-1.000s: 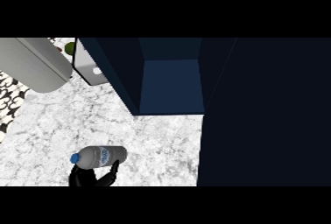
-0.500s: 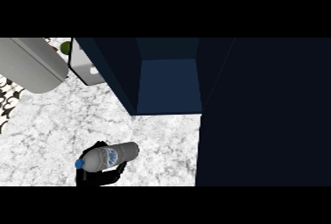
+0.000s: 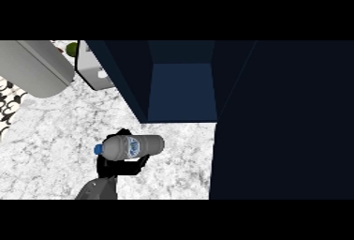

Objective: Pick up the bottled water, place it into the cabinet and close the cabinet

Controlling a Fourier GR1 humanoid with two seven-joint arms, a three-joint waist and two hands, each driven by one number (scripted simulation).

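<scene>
Clear plastic bottle, blue cap leftward, now rides higher and closer to the open cabinet than a second ago, the robot hand curled round it from below; carrying has begun, placement remains.

Cabinet stands open, its blue inner space facing the table. The mouth is narrow, bounded by a dark wall on the left and the dark open door on the right. That door fills the whole right side of the view and blocks any way in from there. Bare marble lies between the cabinet mouth and the bottle, held in the left hand just below it. Up left, a grey rounded object and a white appliance crowd the corner beside the cabinet wall.
</scene>
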